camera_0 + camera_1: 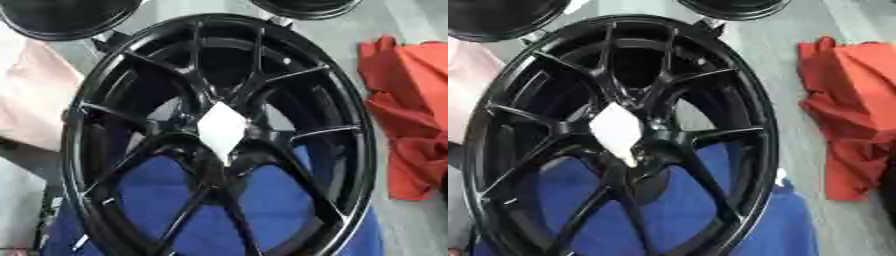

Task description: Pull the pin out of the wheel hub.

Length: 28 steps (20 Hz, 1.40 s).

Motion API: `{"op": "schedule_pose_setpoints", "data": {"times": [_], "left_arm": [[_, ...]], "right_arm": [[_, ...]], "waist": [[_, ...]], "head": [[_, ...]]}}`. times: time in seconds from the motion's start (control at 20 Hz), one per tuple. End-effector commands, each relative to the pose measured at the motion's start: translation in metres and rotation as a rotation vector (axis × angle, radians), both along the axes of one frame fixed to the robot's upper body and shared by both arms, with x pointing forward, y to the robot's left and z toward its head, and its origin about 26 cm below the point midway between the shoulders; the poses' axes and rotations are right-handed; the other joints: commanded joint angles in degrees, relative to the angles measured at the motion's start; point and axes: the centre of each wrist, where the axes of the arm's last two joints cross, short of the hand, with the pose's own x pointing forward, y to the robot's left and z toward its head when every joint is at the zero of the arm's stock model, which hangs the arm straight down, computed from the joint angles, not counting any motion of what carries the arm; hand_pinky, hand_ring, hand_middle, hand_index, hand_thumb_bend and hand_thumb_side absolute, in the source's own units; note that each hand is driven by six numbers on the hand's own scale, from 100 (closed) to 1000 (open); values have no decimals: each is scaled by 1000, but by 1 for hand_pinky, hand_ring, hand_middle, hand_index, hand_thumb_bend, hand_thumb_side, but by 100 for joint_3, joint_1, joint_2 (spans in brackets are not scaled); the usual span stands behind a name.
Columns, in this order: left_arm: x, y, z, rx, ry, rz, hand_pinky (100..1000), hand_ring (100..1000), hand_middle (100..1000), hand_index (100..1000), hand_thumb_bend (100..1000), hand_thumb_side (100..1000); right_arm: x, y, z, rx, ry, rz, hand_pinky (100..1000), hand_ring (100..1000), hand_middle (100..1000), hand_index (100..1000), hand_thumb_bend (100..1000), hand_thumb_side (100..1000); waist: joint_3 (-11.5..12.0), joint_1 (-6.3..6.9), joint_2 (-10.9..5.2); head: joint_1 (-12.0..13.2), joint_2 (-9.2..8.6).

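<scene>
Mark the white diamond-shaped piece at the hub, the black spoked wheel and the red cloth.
white diamond-shaped piece (pixel 222 129), left eye view, its middle.
black spoked wheel (pixel 80 134), left eye view, left rim.
red cloth (pixel 852 107), right eye view, folded middle.

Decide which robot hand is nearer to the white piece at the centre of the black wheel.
Neither can be named: no robot hand shows in either eye view. The white piece sits at the centre of the black wheel with nothing reaching toward it.

Red cloth was crumpled off to the right, blue cloth underneath, pinkish fabric on the left.
</scene>
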Motion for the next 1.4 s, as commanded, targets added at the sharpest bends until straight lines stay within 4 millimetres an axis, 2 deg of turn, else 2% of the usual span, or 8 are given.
{"op": "schedule_pose_setpoints", "data": {"times": [0.05, 0.25, 0.6, 0.8, 0.95, 1.1, 1.25, 1.4], "left_arm": [[-7, 6, 12, 30, -41, 26, 794, 730, 724, 835, 281, 390], [-7, 7, 11, 42, -38, 24, 794, 731, 718, 827, 285, 387], [-7, 11, 8, 125, -21, -6, 794, 734, 727, 842, 321, 354], [-8, 8, 11, 318, -12, -127, 814, 763, 762, 868, 357, 341], [-8, 3, 11, 511, 77, -207, 832, 804, 804, 892, 381, 442], [-7, -5, 12, 730, 237, -250, 840, 821, 817, 893, 418, 502], [-7, -16, 14, 889, 340, -287, 842, 827, 821, 893, 431, 534], [-7, -28, 16, 972, 367, -334, 841, 822, 814, 891, 440, 533]], "right_arm": [[-7, -7, 17, -50, -28, -24, 764, 642, 682, 684, 100, 755], [-8, -7, 15, -61, -17, -22, 766, 643, 683, 685, 100, 753], [-13, -10, 14, -92, -1, -30, 769, 645, 683, 686, 100, 750], [-14, -12, 11, -102, 18, -38, 770, 644, 683, 686, 100, 754], [-14, -14, 9, -107, 34, -42, 770, 644, 683, 686, 100, 757], [-14, -15, 9, -113, 42, -45, 771, 644, 683, 686, 100, 759], [-13, -15, 8, -115, 48, -42, 771, 644, 683, 686, 100, 761], [-13, -14, 8, -115, 51, -37, 771, 644, 683, 686, 100, 762]], "waist": [[12, 7, -193], [32, 10, -255], [21, 52, -404], [7, 92, -413], [-19, 128, -399], [-33, 166, -378], [-42, 178, -351], [-43, 177, -329]], "head": [[39, 48], [16, 94], [-46, 66], [-73, 59], [-78, 55], [-69, 44], [-27, 55], [59, 80]]}}
